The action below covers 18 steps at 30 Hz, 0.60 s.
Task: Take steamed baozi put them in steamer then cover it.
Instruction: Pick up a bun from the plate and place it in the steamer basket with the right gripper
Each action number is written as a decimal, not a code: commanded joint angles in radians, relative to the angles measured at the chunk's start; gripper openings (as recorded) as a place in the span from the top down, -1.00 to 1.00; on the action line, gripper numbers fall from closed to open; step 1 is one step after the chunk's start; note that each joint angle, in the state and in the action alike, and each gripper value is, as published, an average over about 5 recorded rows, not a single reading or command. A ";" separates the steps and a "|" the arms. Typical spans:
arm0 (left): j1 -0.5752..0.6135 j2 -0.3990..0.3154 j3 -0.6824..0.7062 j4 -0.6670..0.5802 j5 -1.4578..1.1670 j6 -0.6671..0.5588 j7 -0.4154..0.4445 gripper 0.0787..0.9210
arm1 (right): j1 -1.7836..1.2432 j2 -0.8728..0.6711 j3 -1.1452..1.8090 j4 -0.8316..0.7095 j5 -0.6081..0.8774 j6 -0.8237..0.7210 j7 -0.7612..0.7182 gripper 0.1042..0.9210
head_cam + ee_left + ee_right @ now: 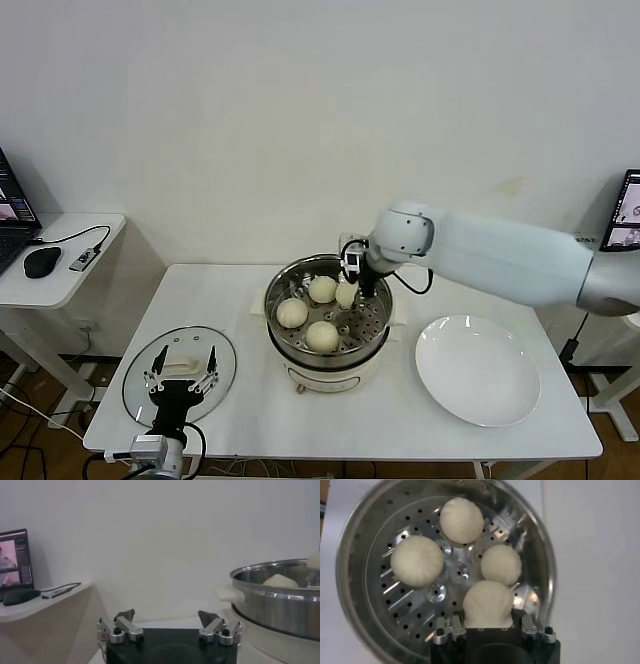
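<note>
Right gripper is clamped on the fourth baozi, holding it low over the steamer, above the back-right part of the perforated tray. Three baozi already sit on the tray, one touching or nearly touching the held bun. White plate, right of the steamer, has no buns left. Left gripper hovers above the glass lid at the front-left table edge, fingers spread wide, nothing in them. Progress: loading nearly done; left to do seems to be releasing this last bun, pulling the right arm out, then setting the lid on the steamer.
</note>
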 commanded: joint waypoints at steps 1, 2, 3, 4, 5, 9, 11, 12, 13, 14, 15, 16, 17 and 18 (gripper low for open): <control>-0.001 -0.001 -0.001 0.002 -0.001 -0.001 0.000 -0.77 | -0.060 0.032 -0.002 -0.025 -0.014 -0.017 0.018 -0.18; -0.001 -0.001 -0.001 0.002 -0.001 -0.001 0.000 -0.77 | -0.061 0.030 -0.002 -0.024 -0.015 -0.017 0.017 -0.18; -0.001 -0.001 -0.001 0.002 -0.001 -0.001 0.000 -0.77 | -0.062 0.028 -0.002 -0.023 -0.016 -0.017 0.016 -0.18; -0.002 -0.001 -0.001 0.002 -0.001 -0.001 0.000 -0.77 | -0.062 0.026 -0.003 -0.022 -0.016 -0.017 0.015 -0.18; -0.002 -0.001 -0.001 0.002 -0.001 -0.001 0.000 -0.77 | -0.063 0.024 -0.003 -0.020 -0.016 -0.017 0.014 -0.18; -0.001 -0.002 0.000 0.002 -0.001 -0.001 -0.001 -0.77 | -0.059 0.011 0.000 -0.006 -0.021 -0.017 0.008 -0.18; -0.002 -0.001 0.000 0.002 -0.001 -0.001 -0.001 -0.77 | -0.052 0.001 0.006 0.004 -0.023 -0.017 0.006 -0.19; -0.002 -0.001 -0.001 0.002 -0.001 -0.001 -0.001 -0.77 | -0.047 -0.004 0.010 0.010 -0.023 -0.016 0.006 -0.21; -0.003 -0.001 -0.001 0.002 -0.002 -0.001 -0.001 -0.77 | -0.041 -0.011 0.015 0.016 -0.023 -0.016 0.006 -0.23; -0.003 -0.001 -0.001 0.002 -0.002 -0.001 -0.001 -0.77 | -0.036 -0.019 0.021 0.024 -0.023 -0.016 0.007 -0.27; -0.004 -0.001 -0.001 0.003 -0.003 -0.001 -0.001 -0.77 | -0.029 -0.028 0.029 0.033 -0.023 -0.016 0.007 -0.34; -0.005 -0.001 -0.001 0.003 -0.003 -0.001 -0.001 -0.77 | -0.023 -0.040 0.037 0.045 -0.023 -0.016 0.008 -0.40; -0.006 -0.001 -0.001 0.004 -0.004 -0.001 -0.001 -0.77 | -0.017 -0.053 0.045 0.059 -0.022 -0.016 0.009 -0.46; -0.006 -0.001 -0.001 0.004 -0.004 -0.001 -0.001 -0.77 | -0.012 -0.068 0.055 0.076 -0.021 -0.015 0.014 -0.54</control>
